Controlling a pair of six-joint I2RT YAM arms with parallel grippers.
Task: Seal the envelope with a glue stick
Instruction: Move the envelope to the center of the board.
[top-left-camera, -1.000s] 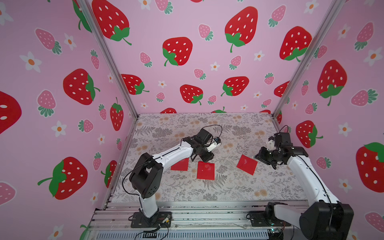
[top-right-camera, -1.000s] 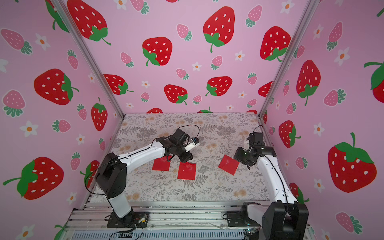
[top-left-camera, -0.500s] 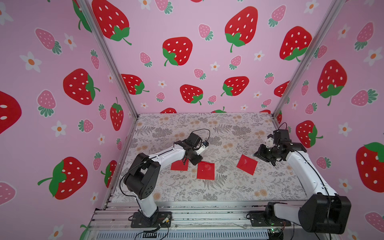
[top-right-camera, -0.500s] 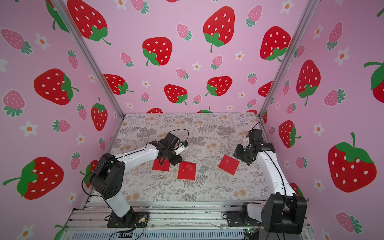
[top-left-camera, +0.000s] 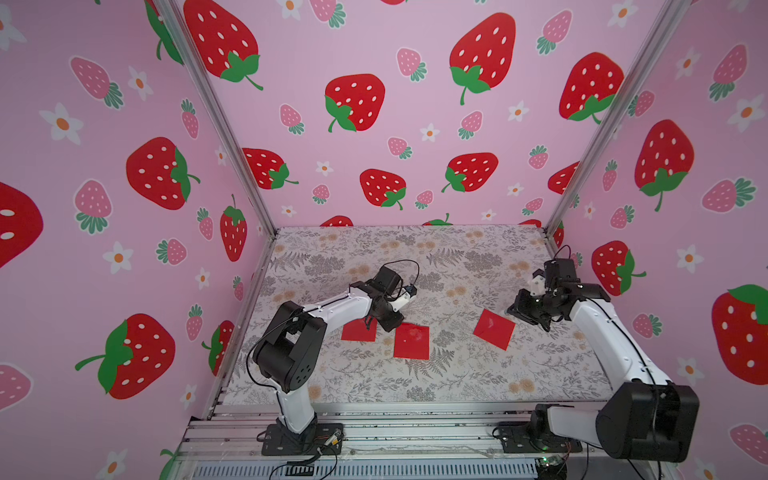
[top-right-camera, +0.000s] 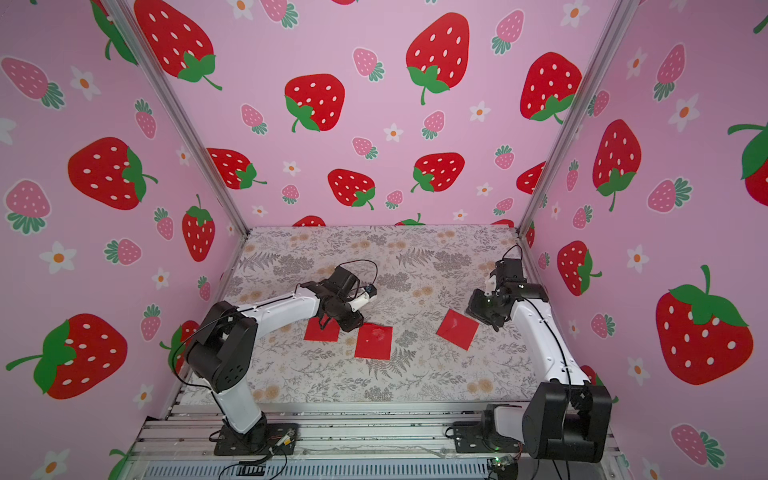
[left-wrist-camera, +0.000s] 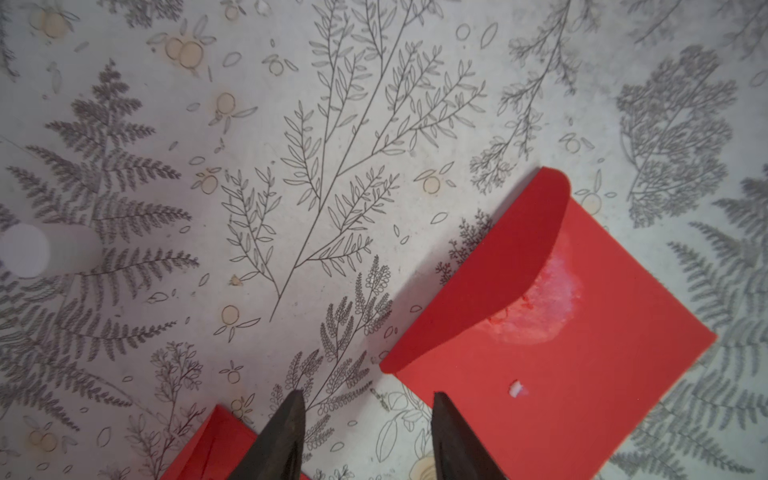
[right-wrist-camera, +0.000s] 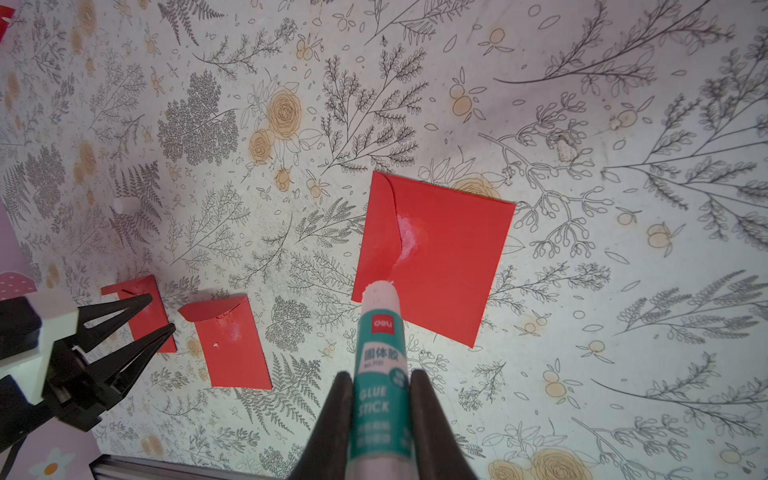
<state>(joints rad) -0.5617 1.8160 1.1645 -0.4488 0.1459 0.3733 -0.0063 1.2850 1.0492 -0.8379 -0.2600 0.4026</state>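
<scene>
Since a second ago the left gripper has drawn back and dropped low over the mat. It now hangs at the gap between the left envelope and the middle envelope. Its jaws stand apart and grasp nothing (the left wrist view shows only patterned mat between the fingertips). The right gripper has kept almost still by the right envelope and stays clenched on the glue stick. The stick is a slim white tube with a teal label band printed GLUE STICK. It is uncapped, and its pale tip sits at the envelope's near edge by the flap; whether it touches the paper I cannot tell. A whitish smear lies beside the flap of the right envelope, and of the middle one too.
</scene>
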